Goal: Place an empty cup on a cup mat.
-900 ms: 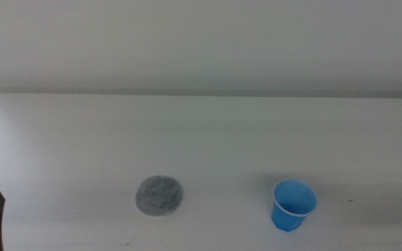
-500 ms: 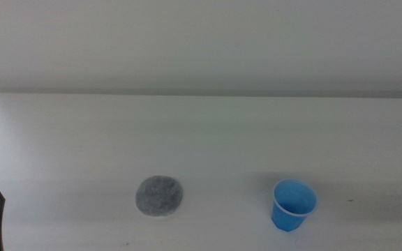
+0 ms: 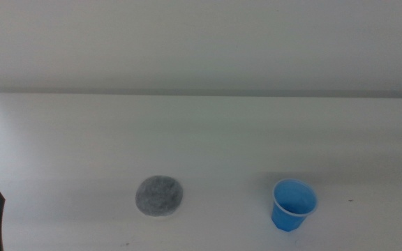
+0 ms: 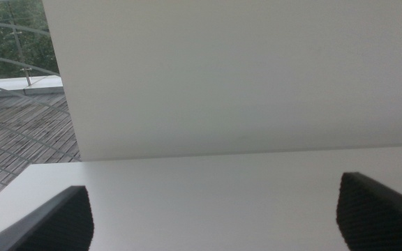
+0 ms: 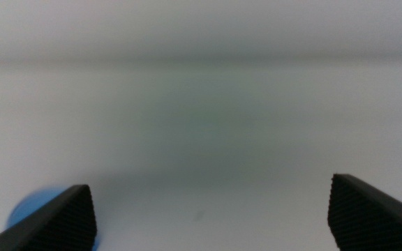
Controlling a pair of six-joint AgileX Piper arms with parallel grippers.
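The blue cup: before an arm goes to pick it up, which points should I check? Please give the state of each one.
1. The cup stands upright, apart from the cup mat: ok.
2. Cup empty: ok, only its blue inside shows.
3. Mat lies flat, nothing on it: ok.
4. Right gripper open, nothing held: ok.
5. Left gripper open, waiting at the table's left edge: ok.
6. Right gripper lined up on the cup: not ok, cup off to one side.

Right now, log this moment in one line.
cup: upright on table, off mat | cup mat: bare | left tool: open, idle | right tool: open, empty
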